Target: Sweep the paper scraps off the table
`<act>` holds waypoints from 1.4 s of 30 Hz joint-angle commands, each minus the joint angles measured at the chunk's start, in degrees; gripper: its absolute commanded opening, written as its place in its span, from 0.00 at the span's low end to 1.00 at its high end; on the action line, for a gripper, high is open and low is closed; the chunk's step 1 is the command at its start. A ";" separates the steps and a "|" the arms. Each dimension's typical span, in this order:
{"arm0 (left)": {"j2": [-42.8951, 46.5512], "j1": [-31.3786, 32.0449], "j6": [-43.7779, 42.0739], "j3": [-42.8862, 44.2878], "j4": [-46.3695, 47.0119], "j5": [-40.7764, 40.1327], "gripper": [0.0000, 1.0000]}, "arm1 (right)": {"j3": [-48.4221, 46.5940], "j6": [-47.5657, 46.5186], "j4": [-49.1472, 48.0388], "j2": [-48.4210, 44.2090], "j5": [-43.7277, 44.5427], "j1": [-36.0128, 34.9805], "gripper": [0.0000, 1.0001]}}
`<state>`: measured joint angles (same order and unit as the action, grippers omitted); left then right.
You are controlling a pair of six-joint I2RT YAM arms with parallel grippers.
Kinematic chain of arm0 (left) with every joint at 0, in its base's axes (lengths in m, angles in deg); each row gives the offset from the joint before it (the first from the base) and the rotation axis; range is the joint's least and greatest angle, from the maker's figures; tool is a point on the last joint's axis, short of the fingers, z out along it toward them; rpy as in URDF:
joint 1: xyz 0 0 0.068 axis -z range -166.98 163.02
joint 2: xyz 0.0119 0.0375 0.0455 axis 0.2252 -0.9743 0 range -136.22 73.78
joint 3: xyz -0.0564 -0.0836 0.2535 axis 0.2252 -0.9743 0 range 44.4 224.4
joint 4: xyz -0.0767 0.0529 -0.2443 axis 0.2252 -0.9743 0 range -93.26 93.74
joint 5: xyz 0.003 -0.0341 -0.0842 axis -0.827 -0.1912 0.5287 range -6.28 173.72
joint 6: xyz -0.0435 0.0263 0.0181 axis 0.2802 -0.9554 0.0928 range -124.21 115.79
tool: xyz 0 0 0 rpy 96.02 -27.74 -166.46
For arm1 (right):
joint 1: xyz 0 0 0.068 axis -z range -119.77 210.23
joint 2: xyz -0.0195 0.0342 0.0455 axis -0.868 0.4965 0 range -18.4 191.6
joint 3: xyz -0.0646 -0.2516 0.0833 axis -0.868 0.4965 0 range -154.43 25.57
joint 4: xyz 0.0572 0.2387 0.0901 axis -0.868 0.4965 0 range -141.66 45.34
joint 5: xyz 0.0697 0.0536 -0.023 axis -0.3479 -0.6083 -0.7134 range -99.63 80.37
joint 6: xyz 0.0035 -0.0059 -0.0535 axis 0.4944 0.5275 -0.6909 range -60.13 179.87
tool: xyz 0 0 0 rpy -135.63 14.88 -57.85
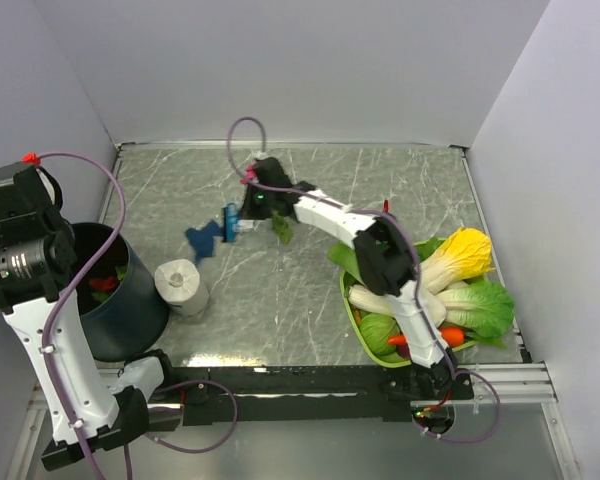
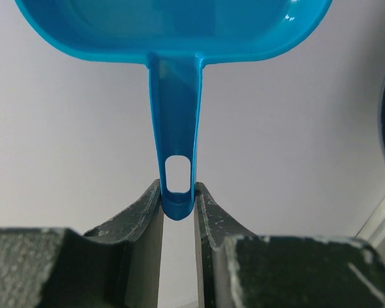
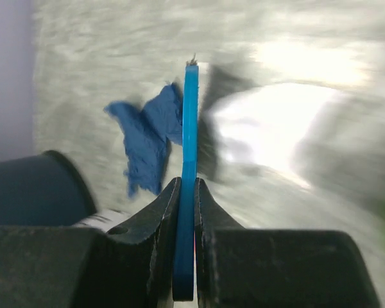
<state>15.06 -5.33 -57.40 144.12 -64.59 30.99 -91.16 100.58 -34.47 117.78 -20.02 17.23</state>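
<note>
Paper scraps (image 1: 202, 240) are lying mid-surface (image 1: 380, 180), and I am reading the scene from the left. My left tool (image 2: 178, 192) is clenching the handle of a blue dustpan (image 2: 173, 25), which is hanging up against the white wall, well apart from the marble. Just right of that arm a dark bin (image 1: 110, 300) is standing with red and green bits showing inside, and a white tissue roll (image 1: 180, 285) is sitting just beside it. Next, the blue scrap (image 3: 144, 138) is lying flat, its long axis running roughly parallel to the blue blade (image 3: 190, 128) that my right tool (image 3: 185, 186) is gripping tight. The scrap is sitting just left of the blade, on the bin side; blur is keeping me from telling whether they are touching. Under the right arm a green piece (image 1: 282, 228) is lying, scrap or leaf I cannot tell. Farther right a green basket (image 1: 348, 305) is holding vegetables. I am judging the right arm far nearer, so the coming push is going leftward.
</note>
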 commanded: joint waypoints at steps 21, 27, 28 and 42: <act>-20.11 29.49 11.34 14.47 10.06 30.49 0.01 | 13.48 -23.83 7.49 -33.79 -7.71 23.03 0.00; -23.81 38.38 22.57 5.60 9.10 42.67 0.01 | 9.06 -33.31 16.21 -37.90 -0.78 29.55 0.00; -23.72 38.82 24.17 3.92 8.92 45.32 0.01 | 8.97 -34.72 16.64 -38.35 -0.07 30.69 0.00; -24.33 44.45 35.87 -31.52 9.27 60.55 0.01 | 7.48 -47.57 19.91 -35.28 -7.89 29.74 0.00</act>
<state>-8.55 38.91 -24.24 111.75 -56.00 87.52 -79.44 54.46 -16.33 79.95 -25.01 48.18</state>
